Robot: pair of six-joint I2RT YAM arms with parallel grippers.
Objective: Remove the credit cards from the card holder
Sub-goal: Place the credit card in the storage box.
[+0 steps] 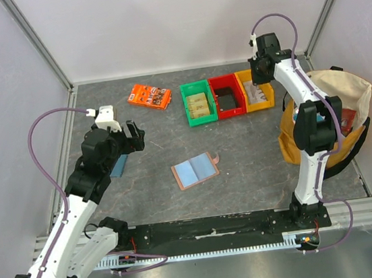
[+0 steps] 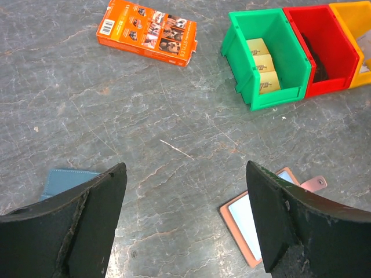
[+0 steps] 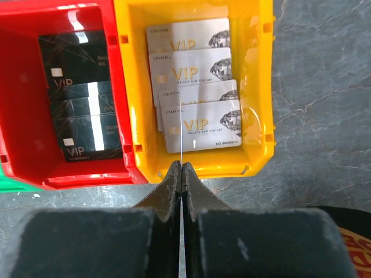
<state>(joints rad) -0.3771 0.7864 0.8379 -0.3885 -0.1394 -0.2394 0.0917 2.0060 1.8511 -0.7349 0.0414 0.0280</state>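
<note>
The card holder [image 1: 195, 172] lies opened flat near the middle of the grey bench [image 1: 146, 198], light blue lining up and its little snap tab poking out to the right. The left claw [image 1: 131, 135] hangs over the bench to the left of it, fingers spread wide with nothing between them. Through its own camera, the teal pouch [image 2: 66, 179] peeks out behind one finger and the card holder's corner [image 2: 240, 220] behind the other. An orange box [image 1: 149, 97] lies flat farther back, and beside it stand three bins touching in a row: green [image 1: 195, 85], red [image 1: 223, 78], yellow [image 1: 268, 105]. The green one holds tan cards [image 2: 264, 63]. The right claw [image 3: 181, 168] is pressed fully together just above the yellow bin's near wall, over a fanned stack of silver VIP cards [image 3: 197, 87]; black cards [image 3: 78, 104] fill the red bin alongside. A thin pale line runs from its tips toward the stack, possibly a card seen edge-on, though I can't be sure. A cream and yellow bag [image 1: 346, 112] slumps at the right edge.
</note>
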